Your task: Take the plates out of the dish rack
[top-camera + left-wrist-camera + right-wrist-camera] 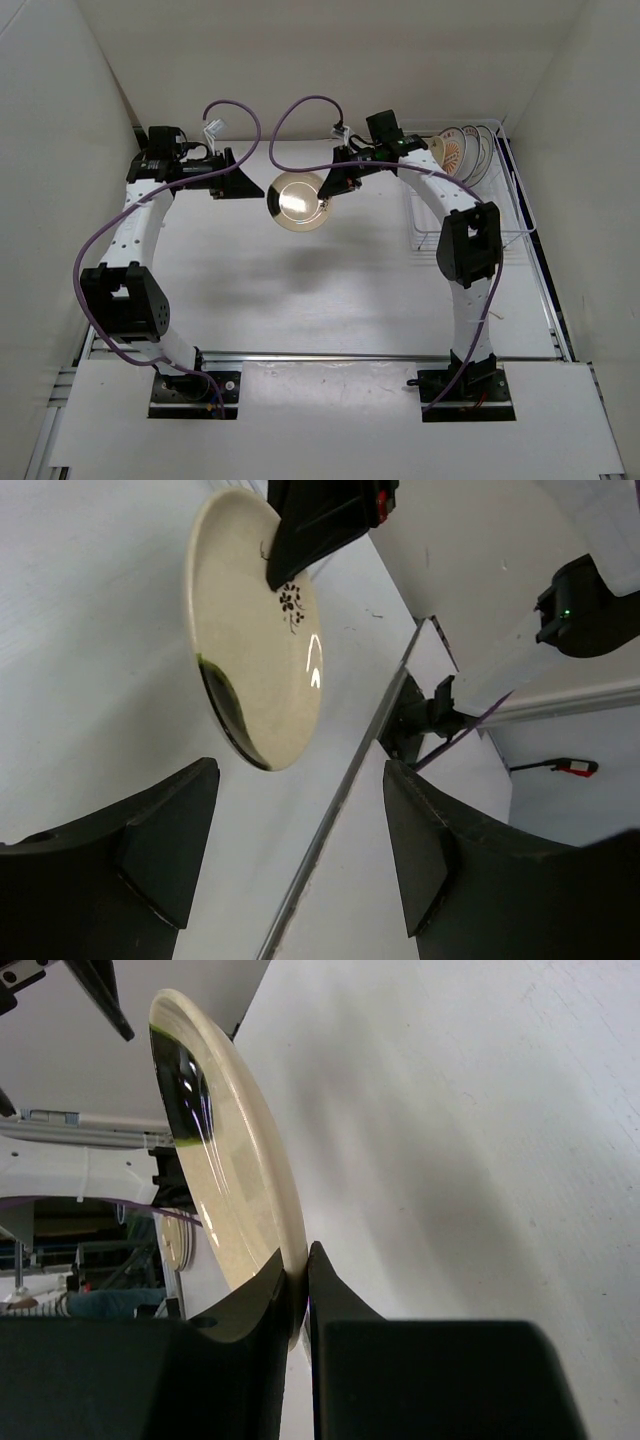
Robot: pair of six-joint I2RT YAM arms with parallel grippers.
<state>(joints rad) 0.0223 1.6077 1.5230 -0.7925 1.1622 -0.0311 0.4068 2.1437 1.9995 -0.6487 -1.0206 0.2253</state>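
My right gripper (328, 187) is shut on the rim of a cream-tan plate (298, 201) and holds it above the table's far middle. In the right wrist view the plate (225, 1175) stands edge-on with the jaws pinching its rim (297, 1290). In the left wrist view the plate (255, 630) shows a small dark flower mark. My left gripper (240, 186) is open and empty, just left of the plate, not touching it. The white wire dish rack (520, 215) stands at the far right with other plates (462, 152) upright at its back end.
White walls close in the table on the left, back and right. A metal rail (380, 356) runs across the near side in front of the arm bases. Purple cables (300, 110) loop above the wrists.
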